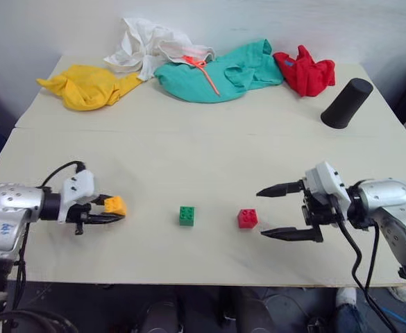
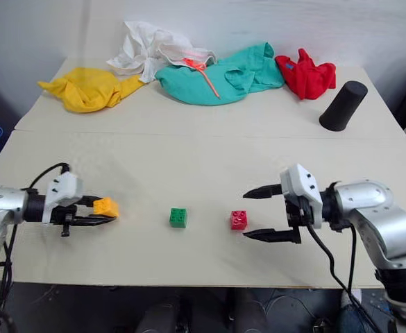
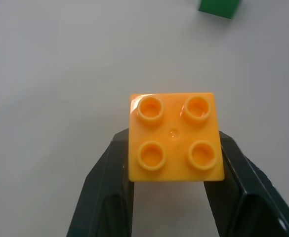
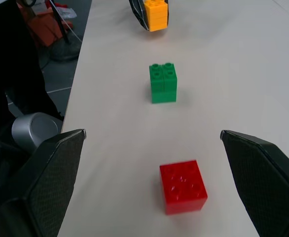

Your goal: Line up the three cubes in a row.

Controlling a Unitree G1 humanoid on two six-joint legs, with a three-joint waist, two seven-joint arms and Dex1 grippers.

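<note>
Left gripper [image 1: 109, 211] is clamping the orange-yellow cube [image 1: 115, 205], right gripper [image 1: 284, 211] is gaping empty; next, setting it level with green cube [image 1: 187, 216] and red cube [image 1: 247, 218].

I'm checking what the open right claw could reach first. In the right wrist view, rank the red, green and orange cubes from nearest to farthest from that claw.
1. Red cube: on the table just ahead of the open right claw, between its fingers' lines.
2. Green cube: farther along the table, mid-row.
3. Orange cube: farthest, gripped in the left claw.
</note>
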